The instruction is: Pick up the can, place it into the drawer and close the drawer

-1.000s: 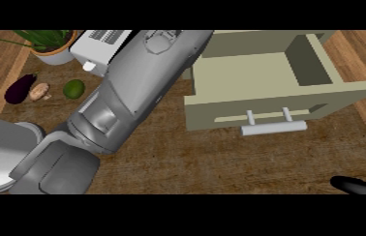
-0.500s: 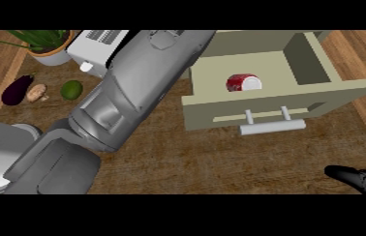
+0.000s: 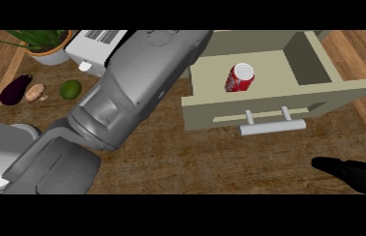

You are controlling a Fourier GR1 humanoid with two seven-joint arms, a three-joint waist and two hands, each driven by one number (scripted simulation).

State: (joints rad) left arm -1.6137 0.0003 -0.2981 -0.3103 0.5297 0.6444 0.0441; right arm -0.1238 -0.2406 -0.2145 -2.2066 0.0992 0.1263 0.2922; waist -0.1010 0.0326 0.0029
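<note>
The red can stands upright inside the open beige drawer, silver top up, with nothing touching it. The drawer's front panel carries a pale bar handle facing me. My left grey forearm runs from the lower left up to the view's top edge just left of the drawer, and its hand lies beyond the top edge. Only part of my black right hand shows at the lower right corner, low over the wooden counter and well short of the handle.
Left of the arm lie a purple eggplant, a mushroom and a green fruit. A potted plant and a white appliance stand at the back left. Wooden counter stretches in front of the drawer.
The left forearm has stayed to the left of the drawer, and the can now stands upright inside it. The right hand has come further in from the lower right.
</note>
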